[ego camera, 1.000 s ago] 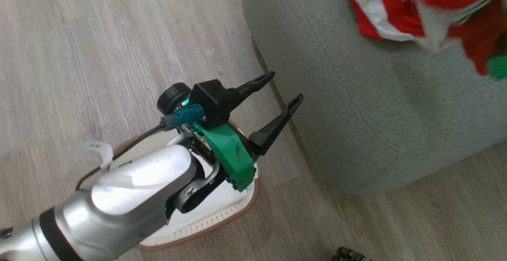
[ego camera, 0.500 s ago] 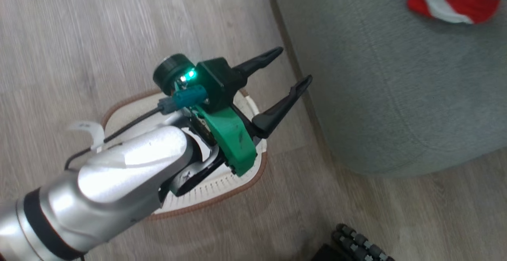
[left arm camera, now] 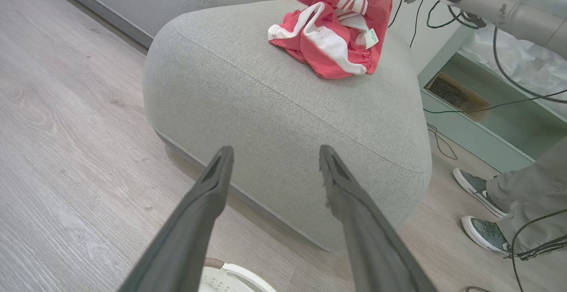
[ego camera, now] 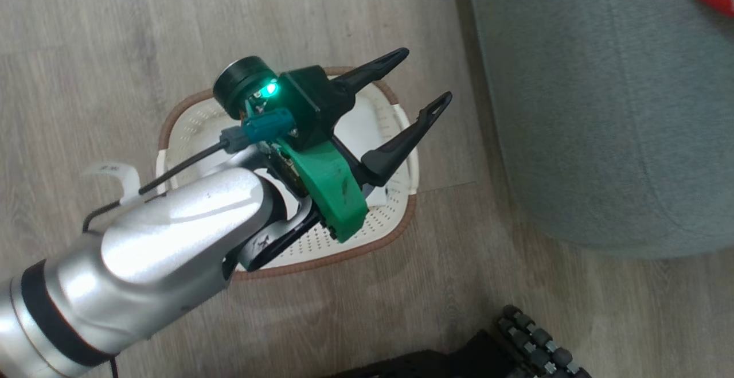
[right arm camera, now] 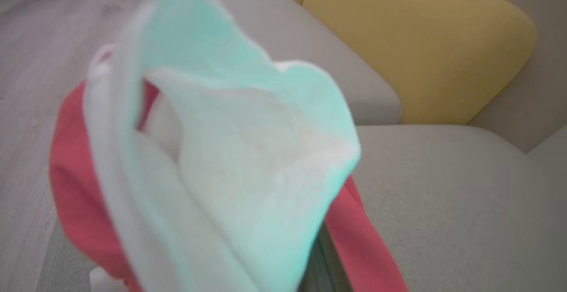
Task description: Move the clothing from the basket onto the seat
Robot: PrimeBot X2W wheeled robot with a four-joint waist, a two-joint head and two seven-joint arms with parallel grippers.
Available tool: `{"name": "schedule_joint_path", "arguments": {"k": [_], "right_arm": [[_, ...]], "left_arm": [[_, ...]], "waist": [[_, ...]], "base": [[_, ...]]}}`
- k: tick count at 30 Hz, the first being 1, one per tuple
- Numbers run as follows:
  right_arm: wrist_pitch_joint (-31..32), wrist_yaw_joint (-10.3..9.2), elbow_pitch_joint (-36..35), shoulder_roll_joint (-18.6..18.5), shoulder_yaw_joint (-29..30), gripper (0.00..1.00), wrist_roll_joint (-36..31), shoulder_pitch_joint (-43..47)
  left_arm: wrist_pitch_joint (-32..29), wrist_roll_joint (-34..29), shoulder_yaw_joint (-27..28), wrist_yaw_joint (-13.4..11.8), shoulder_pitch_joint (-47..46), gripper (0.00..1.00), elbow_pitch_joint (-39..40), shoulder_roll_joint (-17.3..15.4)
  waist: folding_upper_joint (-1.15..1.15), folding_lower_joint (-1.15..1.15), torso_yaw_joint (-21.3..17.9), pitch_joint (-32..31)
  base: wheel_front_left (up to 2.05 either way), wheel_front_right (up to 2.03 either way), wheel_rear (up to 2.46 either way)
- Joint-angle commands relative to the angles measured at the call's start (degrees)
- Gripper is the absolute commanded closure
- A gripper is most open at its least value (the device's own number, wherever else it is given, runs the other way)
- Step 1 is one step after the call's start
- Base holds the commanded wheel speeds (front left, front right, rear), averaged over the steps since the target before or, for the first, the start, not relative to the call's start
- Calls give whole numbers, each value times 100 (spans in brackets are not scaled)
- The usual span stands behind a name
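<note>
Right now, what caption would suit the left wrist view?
Open left gripper above the cream plastic basket, facing the grey-green fabric sofa cushion with crumpled red-and-white clothing on top.

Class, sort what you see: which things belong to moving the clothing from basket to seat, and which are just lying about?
Belongs to the job: clothing, basket, seat, left gripper, open.
Just lying about: yellow cushion, cables, a person's shoes.

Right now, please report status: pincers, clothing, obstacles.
Left pincer open above basket. Right arm over clothing, grip unclear. Clothing heaped on seat. Person's shoes beside seat.
</note>
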State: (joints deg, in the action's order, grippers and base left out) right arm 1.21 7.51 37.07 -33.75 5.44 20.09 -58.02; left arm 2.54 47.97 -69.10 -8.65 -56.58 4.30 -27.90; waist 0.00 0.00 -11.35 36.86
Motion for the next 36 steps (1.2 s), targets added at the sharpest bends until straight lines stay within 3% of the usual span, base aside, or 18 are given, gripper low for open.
{"name": "schedule_joint_path", "arguments": {"k": [1, 6, 7, 9, 10, 11, 12, 23, 36], "right_arm": [[171, -2, -18, -200, 23, 100, 68, -44], [957, -2, 428, -149, -60, 100, 151, -106], [1132, -2, 506, -120, -62, 93, 193, -109], [1483, -2, 641, -86, -108, 58, 241, -101], [1563, -2, 658, -88, -125, 50, 249, -105], [1590, -2, 665, -91, -131, 13, 250, -105], [1603, -2, 670, -95, -137, 0, 245, -102], [1785, -2, 797, -215, -432, 0, 342, -56], [1443, -2, 274, -453, -1193, 0, 936, 626]], "left_arm": [[28, -67, 240, 31, -226, 0, 169, -90], [75, -59, 243, 52, -223, 0, 105, -94], [86, -54, 243, 57, -220, 0, 90, -90], [108, -40, 246, 67, -213, 0, 56, -78], [119, -33, 249, 68, -211, 0, 42, -70], [132, -28, 252, 69, -209, 0, 29, -61], [142, -23, 256, 69, -208, 0, 17, -54], [253, 65, 223, 90, -75, 0, -162, 23], [547, 293, 273, 31, 326, 0, -424, 24]], "waist": [[0, 0, 96, 88], [0, 0, 173, 124], [0, 0, 180, 118], [0, 0, 188, 85], [0, 0, 189, 64], [0, 0, 188, 37], [0, 0, 186, 14], [0, 0, 93, -396], [0, 0, 3, -1248]], "base": [[0, 0, 0], [0, 0, 0], [0, 0, 0], [0, 0, 0], [0, 0, 0], [0, 0, 0], [0, 0, 0], [0, 0, 0], [0, 0, 0]]}}
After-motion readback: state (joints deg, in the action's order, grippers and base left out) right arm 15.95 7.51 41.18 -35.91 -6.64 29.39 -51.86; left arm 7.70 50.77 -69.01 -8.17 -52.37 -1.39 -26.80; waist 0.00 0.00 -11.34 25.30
